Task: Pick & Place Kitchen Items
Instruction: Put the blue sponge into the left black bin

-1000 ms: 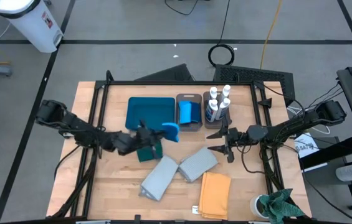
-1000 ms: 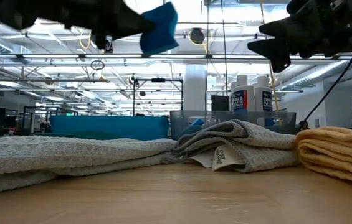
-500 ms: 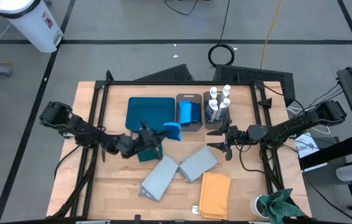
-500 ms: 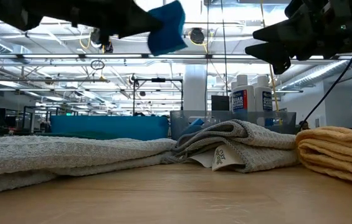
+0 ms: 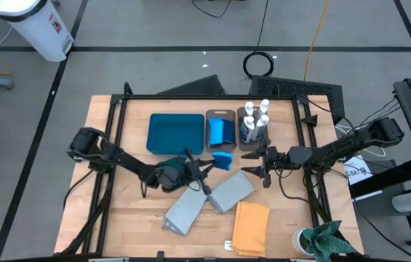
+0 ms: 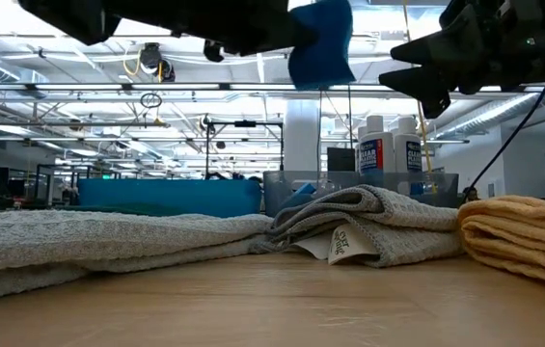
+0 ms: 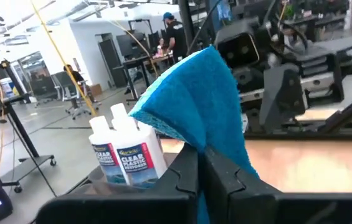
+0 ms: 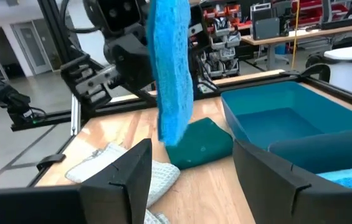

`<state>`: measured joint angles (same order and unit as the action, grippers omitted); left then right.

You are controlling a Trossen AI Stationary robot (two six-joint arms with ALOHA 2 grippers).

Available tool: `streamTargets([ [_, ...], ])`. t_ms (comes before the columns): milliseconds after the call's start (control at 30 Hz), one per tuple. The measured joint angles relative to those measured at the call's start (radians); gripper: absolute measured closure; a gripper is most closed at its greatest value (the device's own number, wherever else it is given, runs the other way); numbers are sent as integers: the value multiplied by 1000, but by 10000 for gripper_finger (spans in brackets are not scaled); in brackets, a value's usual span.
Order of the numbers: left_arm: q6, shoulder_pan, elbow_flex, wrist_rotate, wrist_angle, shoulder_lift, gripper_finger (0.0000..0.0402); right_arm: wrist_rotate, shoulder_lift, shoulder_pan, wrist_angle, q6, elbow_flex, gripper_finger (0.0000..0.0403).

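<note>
My left gripper (image 5: pixel 213 164) reaches level over the table's middle, shut on a small blue sponge (image 5: pixel 224 160) that is held high in the low view (image 6: pixel 320 43). My right gripper (image 5: pixel 248 163) hangs level just right of it, facing the sponge, fingers open and holding nothing. White bottles (image 5: pixel 254 122) stand in the right bin. Another blue sponge (image 5: pixel 218 131) lies in the left bin. Two pale grey cloths (image 5: pixel 187 207) (image 5: pixel 231 191) and a mustard cloth (image 5: pixel 252 225) lie flat on the table, and a dark teal cloth (image 8: pixel 202 143) lies below the left arm. My left gripper pinches one end of the sponge (image 7: pixel 216 146) between its two fingers (image 7: pixel 185 177). The fingers come level from the table's left. The sponge sticks out beyond the fingertips, standing on edge, lifted clear above the table.
A flat teal tray (image 5: pixel 160 135) sits at the far left of the bins (image 5: pixel 228 148). A potted green plant stands at the near right corner. A black frame (image 5: pixel 190 97) borders the table. Bare wood shows at the near left.
My left gripper has carried the sponge toward the table's right edge, from the tray's near right corner to just before my right gripper, rolling a little. It has stayed shut on the sponge, which remains lifted clear.
</note>
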<state>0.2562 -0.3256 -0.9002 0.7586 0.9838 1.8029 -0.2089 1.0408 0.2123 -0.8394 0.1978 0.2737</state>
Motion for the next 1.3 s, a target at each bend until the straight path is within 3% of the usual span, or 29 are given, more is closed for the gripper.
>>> streamTargets([
  [367,-46,18,-55,-33,-104,21,395,-1,197,27,-263,-17,3,206],
  [733,-51,18,-55,-35,-116,21,397,-5,425,27,-279,-19,143,206],
  [1000,-58,15,-55,-35,-134,21,397,-18,478,27,-291,-64,191,209],
  [1133,-60,16,-55,-35,-145,21,393,-51,477,27,-302,-64,191,235],
  [1300,-70,15,-55,-36,-147,21,397,-53,477,27,-295,-64,191,299],
])
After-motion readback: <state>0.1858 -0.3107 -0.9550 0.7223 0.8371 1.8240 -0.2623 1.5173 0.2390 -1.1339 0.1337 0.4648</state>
